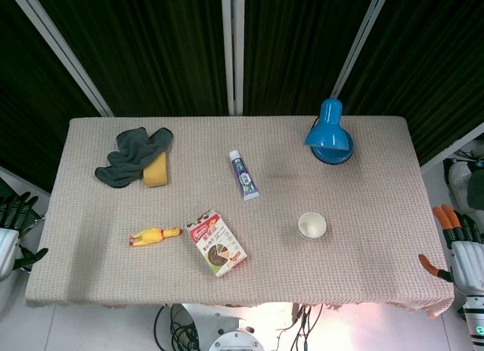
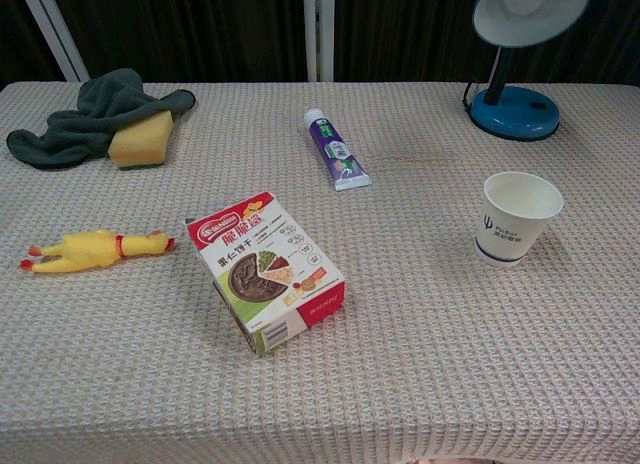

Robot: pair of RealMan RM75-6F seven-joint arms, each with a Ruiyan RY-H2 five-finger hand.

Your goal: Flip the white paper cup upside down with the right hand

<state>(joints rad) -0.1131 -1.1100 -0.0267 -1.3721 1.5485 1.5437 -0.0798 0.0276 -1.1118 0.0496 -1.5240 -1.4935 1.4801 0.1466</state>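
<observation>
- White paper cup stands upright, mouth up, on the right half of the worktop. Interior reads white; nothing seen inside it from either view. Small dark logo on the side facing the chest camera.
- Blue desk lamp sits behind the cup near the far right corner, well apart from it, shade tilted.
- Snack box lies flat near the worktop centre, closed, well apart from the cup on its left.
- Toothpaste tube lies flat behind the box, cap toward the far edge.
- Yellow sponge rests against a dark grey cloth at the far left; the cloth partly overlaps it.
- Rubber chicken lies on its side near the left, beside the box but not touching.
- Open room: bare cloth surface all around the cup on its front, right and left sides; the front edge and right edge are both free of items.
- Right hand hangs off the right edge of the worktop, orange-tipped fingers spread, holding nothing, well apart from the cup.
- Left hand sits off the left edge, dark fingers apart, holding nothing.
- Neither hand shows in the chest view.
</observation>
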